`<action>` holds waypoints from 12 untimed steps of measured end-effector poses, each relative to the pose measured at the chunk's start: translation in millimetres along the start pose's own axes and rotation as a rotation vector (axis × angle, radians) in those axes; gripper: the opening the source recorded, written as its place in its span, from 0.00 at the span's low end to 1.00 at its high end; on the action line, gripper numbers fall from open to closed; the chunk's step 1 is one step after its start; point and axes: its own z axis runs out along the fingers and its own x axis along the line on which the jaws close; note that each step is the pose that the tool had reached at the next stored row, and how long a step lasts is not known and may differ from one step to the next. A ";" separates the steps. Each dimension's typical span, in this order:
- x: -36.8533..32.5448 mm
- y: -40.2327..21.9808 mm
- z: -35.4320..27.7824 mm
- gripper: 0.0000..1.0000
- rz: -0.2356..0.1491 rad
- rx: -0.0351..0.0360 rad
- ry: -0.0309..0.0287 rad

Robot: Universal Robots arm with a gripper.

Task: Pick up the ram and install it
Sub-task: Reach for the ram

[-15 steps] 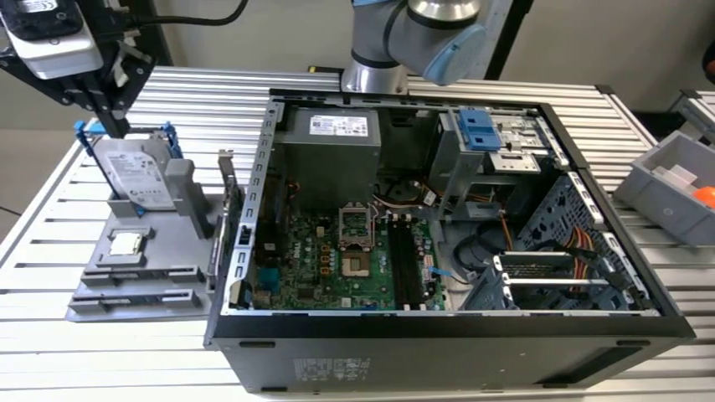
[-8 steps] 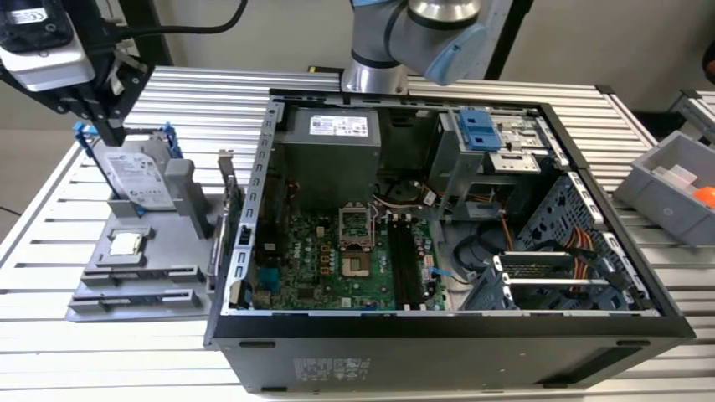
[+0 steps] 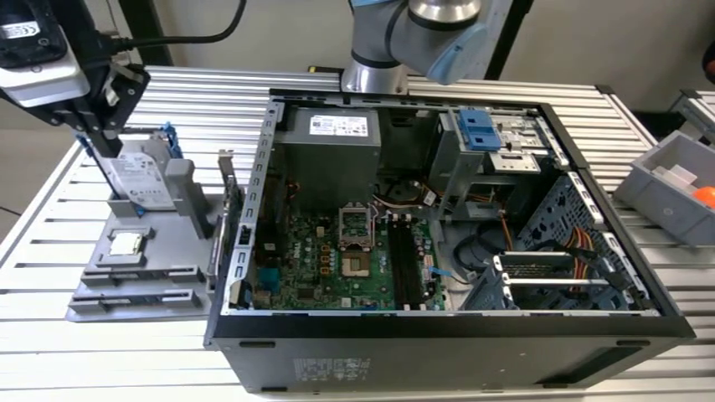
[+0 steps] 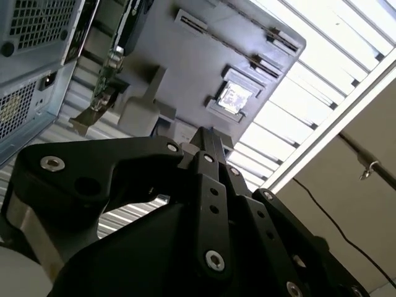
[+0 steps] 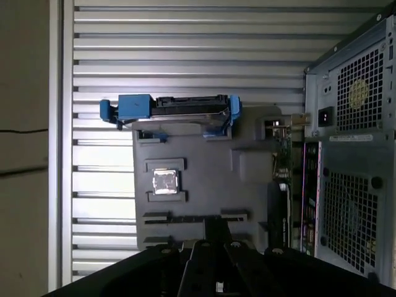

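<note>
The worktop (image 3: 112, 360) is a slatted metal bench under hard light, and everything for this job sits on it. As best I can judge, the ram (image 5: 185, 218) is the thin dark strip standing on edge between two end brackets of the grey parts tray (image 5: 204, 179) in the first wrist view. It sits in its holder and has not been lifted. The tool (image 5: 218, 221) lines up with that holder in the same view, its fingers pressed together with no gap and nothing held that I can see. In the exterior view it looks raised clear of the tray, though I cannot be sure how far. Just beside the ram's holder lies the small square processor chip (image 5: 165, 181). Beyond that is the silver hard drive (image 5: 179, 108) in its blue bracket, and both sit in their places on the tray. A green expansion card (image 5: 283, 167) stands upright at the tray's edge nearest the computer case (image 3: 447, 343). In the exterior view the tray lies at the case's nine o'clock, and the tool is up around ten o'clock of the picture, well apart from the motherboard. The case lies open on its side, and the long black memory slots (image 3: 404, 264) near the board's middle look empty. A grey bin (image 3: 671, 188) sits at the case's three o'clock. By my reading the job has barely begun: no grasp is made, and the lift, the carry and the seating are all left.
</note>
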 end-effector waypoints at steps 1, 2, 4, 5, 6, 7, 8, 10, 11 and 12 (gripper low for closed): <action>0.0 -2.0 0.0 0.00 -0.001 0.0001 0.0002; 0.1 -4.3 0.1 0.00 -0.002 -0.0001 0.0000; 0.2 -8.8 0.0 0.00 -0.003 0.0001 0.0003; 0.2 -11.3 -0.1 0.00 -0.004 0.0001 0.0003; 0.3 -13.9 0.0 0.00 -0.004 0.0000 0.0002; 0.4 -16.2 -0.1 0.00 -0.004 0.0001 0.0002; 0.4 -18.3 -0.1 0.00 -0.005 0.0001 0.0002; 0.6 -22.1 -0.1 0.00 -0.005 0.0001 0.0003; 0.7 -24.0 -0.1 0.00 -0.005 0.0001 0.0003; 0.8 -25.7 -0.1 0.00 -0.005 0.0002 0.0003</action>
